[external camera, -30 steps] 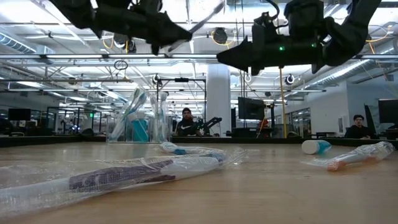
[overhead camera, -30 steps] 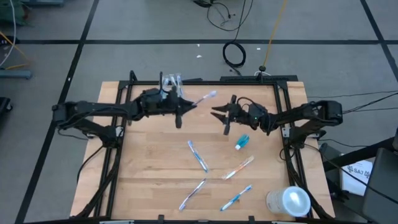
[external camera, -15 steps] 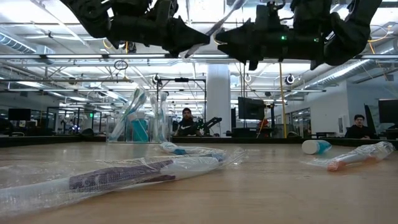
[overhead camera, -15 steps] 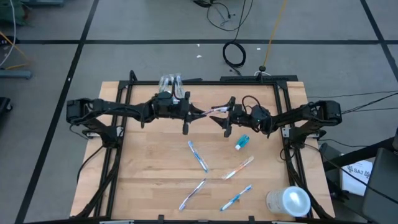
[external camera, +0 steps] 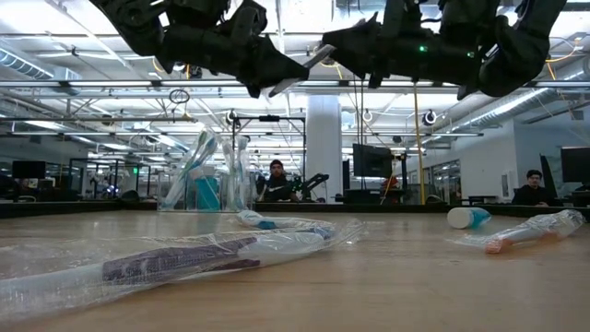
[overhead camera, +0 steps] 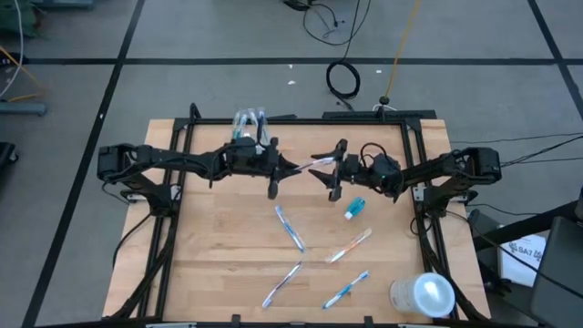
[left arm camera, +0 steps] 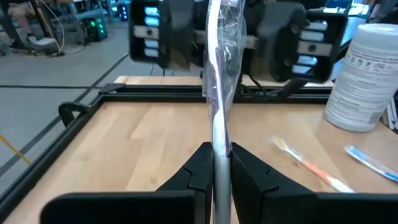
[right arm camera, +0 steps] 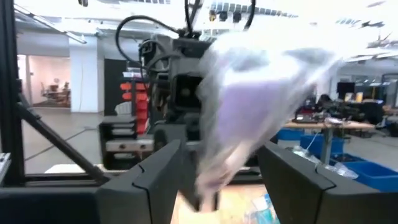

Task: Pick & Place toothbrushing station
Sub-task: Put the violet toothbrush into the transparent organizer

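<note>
My left gripper [overhead camera: 278, 167] is shut on a plastic-wrapped toothbrush [overhead camera: 305, 164], high above the table's far middle. The brush's free end [right arm camera: 249, 112] lies between the open fingers of my right gripper [overhead camera: 326, 173], which faces the left one; whether they touch it, I cannot tell. The clear cup [overhead camera: 248, 123] stands at the far edge with toothbrushes sticking up from it. A teal toothpaste tube [overhead camera: 355, 208] lies on its side below the right gripper. Several wrapped toothbrushes [overhead camera: 290, 228] lie flat on the near half. My left gripper pinches the toothbrush near one end of its handle [left arm camera: 215, 163] between its two fingers. The fingers come about level from the table's left, and the brush runs on forward in line with them. It is lifted clear of the table, its wrapped free end [external camera: 318, 57] slanting a little upward.
A large whitish cylinder [overhead camera: 424, 296] stands at the near right corner. A black frame [overhead camera: 414, 155] runs along the table's sides and far edge. The wood at the table's left [overhead camera: 209, 246] is bare. People sit at desks in the room behind [external camera: 277, 180].
My left gripper has gone toward the table's right and a little down, carrying the toothbrush until its free end came between the right gripper's fingers. My right gripper has tipped its fingers upward. The things on the table have stayed put.
</note>
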Robot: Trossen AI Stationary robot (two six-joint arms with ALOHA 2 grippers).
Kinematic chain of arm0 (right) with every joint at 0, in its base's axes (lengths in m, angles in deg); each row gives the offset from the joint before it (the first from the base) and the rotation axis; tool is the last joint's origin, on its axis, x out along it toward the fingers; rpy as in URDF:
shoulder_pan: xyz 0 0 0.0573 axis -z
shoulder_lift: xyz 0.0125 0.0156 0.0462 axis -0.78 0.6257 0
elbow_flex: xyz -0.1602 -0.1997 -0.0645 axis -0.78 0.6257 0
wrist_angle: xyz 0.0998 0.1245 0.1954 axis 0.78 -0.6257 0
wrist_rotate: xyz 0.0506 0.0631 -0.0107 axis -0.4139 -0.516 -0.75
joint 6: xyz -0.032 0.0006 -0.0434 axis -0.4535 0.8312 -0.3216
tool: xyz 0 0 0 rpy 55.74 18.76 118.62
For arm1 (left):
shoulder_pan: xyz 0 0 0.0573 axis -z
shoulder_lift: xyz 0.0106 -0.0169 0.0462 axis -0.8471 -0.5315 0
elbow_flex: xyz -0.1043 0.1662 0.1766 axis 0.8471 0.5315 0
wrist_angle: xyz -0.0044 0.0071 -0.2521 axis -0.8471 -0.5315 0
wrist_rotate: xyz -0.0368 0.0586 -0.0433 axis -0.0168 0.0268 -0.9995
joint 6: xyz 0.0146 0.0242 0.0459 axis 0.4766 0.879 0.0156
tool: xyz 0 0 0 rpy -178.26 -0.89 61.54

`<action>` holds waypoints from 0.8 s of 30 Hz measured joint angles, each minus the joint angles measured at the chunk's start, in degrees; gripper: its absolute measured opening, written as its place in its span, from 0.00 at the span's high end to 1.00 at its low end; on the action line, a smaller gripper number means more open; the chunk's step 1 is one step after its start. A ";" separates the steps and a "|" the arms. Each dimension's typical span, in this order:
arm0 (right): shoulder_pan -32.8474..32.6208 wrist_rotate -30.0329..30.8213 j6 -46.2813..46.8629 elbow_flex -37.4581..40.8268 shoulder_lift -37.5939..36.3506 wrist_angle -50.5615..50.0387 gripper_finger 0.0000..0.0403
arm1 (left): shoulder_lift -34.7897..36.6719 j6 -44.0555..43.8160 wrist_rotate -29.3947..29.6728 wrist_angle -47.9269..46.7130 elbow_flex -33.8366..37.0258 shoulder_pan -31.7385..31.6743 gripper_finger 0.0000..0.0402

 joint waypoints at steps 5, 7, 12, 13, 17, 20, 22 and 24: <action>0.56 0.06 -0.18 -0.01 0.00 1.62 0.56 | -0.02 0.00 1.91 -2.21 0.02 0.80 0.93; 0.91 0.07 -0.24 0.00 0.00 1.89 0.61 | -0.02 -0.07 3.55 -2.69 0.02 1.14 0.95; 1.91 0.04 -0.15 -0.02 0.00 1.50 0.74 | -0.02 -0.60 8.00 -2.90 0.02 2.20 0.91; 2.00 0.04 -0.15 -0.01 0.00 1.30 0.77 | -0.02 -0.82 8.72 -2.86 0.02 2.41 0.90; 2.08 -0.11 -0.10 -0.02 0.00 1.32 0.89 | -0.02 -1.10 10.88 -2.59 0.02 3.04 0.87; 2.08 -0.13 -0.08 -0.02 0.00 1.29 0.97 | -0.02 -1.11 11.38 -2.60 0.02 3.05 0.87; 2.08 -0.13 0.01 -0.02 0.00 1.32 0.98 | -0.02 -1.10 11.40 -2.59 0.02 3.05 0.88; 2.08 -0.13 0.62 -0.02 0.00 1.28 0.97 | -0.02 -1.10 11.39 -2.67 0.02 3.06 0.89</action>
